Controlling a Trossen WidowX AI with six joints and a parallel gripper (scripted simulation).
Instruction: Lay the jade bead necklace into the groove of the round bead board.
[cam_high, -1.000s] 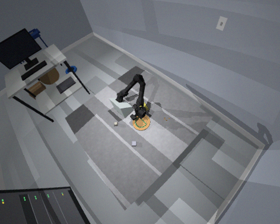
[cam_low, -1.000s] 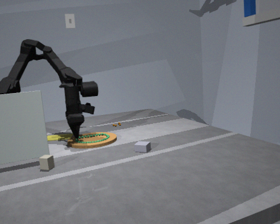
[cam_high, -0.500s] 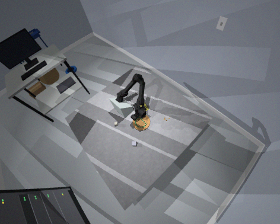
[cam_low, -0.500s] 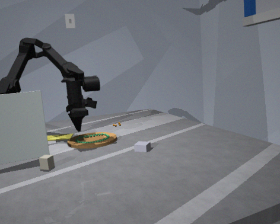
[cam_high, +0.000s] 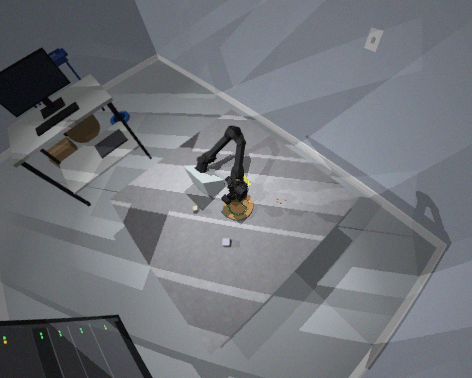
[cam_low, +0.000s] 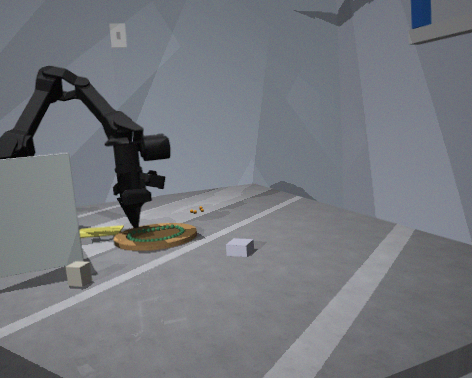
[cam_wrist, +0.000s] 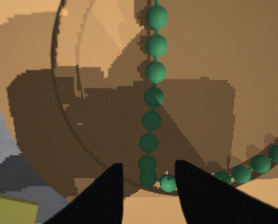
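The round wooden bead board (cam_high: 250, 213) (cam_low: 155, 246) (cam_wrist: 210, 30) lies flat on the floor. The jade bead necklace (cam_low: 150, 240) (cam_wrist: 156, 45) lies on it as a loop. In the wrist view its beads at lower right follow the groove, while a straight run up the middle lies inside the bare left arc of the groove (cam_wrist: 54, 65). A corner joins the two near the fingertips. My gripper (cam_low: 136, 228) (cam_wrist: 148, 170) points down at the board's arm-side edge, partly open, with the corner beads showing in the gap but not gripped. Fingertip height above the beads is hard to tell.
A pale slanted panel (cam_high: 205, 184) (cam_low: 35, 215) stands beside the arm. A yellow piece (cam_high: 246, 181) (cam_low: 102, 231) (cam_wrist: 17, 212) lies by the board. A beige block (cam_high: 195, 208) (cam_low: 79, 274), a whitish block (cam_high: 226, 242) (cam_low: 240, 248) and several small orange bits lie around.
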